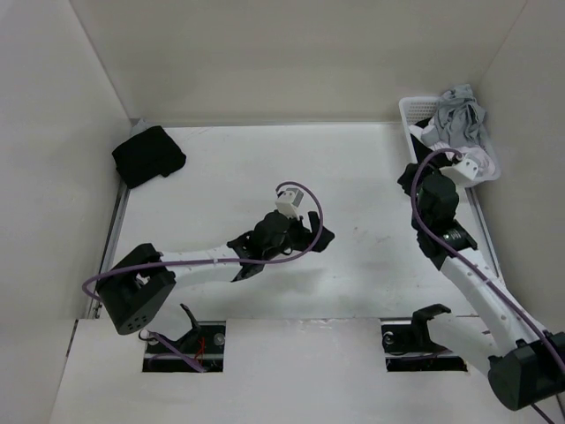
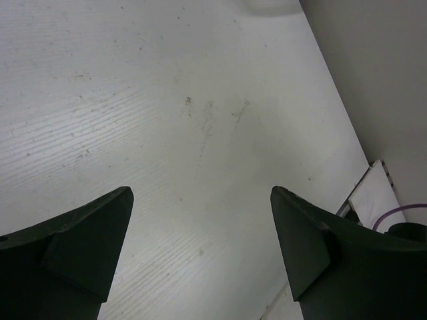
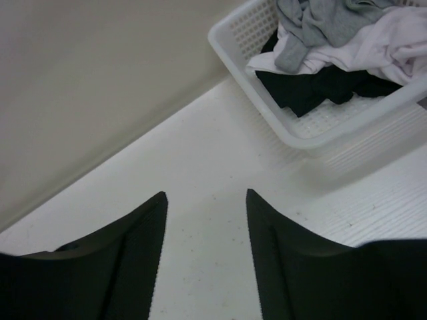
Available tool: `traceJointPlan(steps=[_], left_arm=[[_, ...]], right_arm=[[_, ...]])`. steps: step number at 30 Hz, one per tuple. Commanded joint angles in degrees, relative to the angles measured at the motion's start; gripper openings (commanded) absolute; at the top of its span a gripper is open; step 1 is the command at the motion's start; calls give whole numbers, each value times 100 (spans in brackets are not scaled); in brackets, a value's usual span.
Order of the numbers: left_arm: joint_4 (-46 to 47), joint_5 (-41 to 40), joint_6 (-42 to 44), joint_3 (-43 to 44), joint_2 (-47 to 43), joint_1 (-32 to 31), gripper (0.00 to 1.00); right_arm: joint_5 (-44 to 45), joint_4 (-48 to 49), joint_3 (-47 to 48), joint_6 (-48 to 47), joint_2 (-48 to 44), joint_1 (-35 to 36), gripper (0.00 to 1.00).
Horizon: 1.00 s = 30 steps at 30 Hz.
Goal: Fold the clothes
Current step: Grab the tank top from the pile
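The clothes, a heather-grey T-shirt (image 1: 457, 117), lie crumpled on top of the pile in the white basket (image 1: 409, 109) at the back right; the right wrist view shows the grey shirt (image 3: 320, 23) over the basket rim (image 3: 233, 50). My right gripper (image 1: 413, 171) hovers just left of the basket, above bare table, open with nothing between its fingers (image 3: 206, 195). My left gripper (image 1: 318, 232) is over the middle of the table, jaws wide open and empty (image 2: 200, 193), far from the shirt.
A black folded bundle (image 1: 148, 155) sits at the back left corner. White garments (image 3: 400, 40) and a black garment (image 3: 320, 87) lie under the grey shirt in the basket. Walls enclose the table on the left, back and right.
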Motion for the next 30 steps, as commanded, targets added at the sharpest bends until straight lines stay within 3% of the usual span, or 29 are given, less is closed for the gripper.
traceJointPlan(steps=[1,8,9,11,12,13,15,17,18,25,30], left_arm=[[410,62,144,-168,-155,-40,85],[656,106,179,-317,-94,83,85],[744,150,205,-352,-94,92,82],[1051,290,250,-475,-76,118,67],[1183,352,250,-528,-85,135,58],[1315,413,250,-615,-128,179,46],[1421,414,258,-686,-146,241,41],[1527,449,267,-722,-77,346,42],[1544,467,267,-713,-33,381,44],[1842,616,197,-757,161,575,52],[2098,783,118,-801,249,654,56]], right_arm=[[-133,224,480,-69,348,-298,51],[-784,348,1358,-16,1753,-1353,7],[-802,365,1490,-34,1956,-1450,4],[-837,356,2094,-25,2718,-1905,3],[-872,348,2359,10,3044,-2091,5],[-1029,261,2866,54,3613,-2397,13],[-1057,50,3535,45,4239,-2636,29],[-1127,-318,4527,19,5108,-2900,47],[-1188,-503,4950,71,5487,-3023,51],[-1864,-909,6946,195,7465,-3419,58],[-2568,-1111,7871,335,8258,-3534,55]])
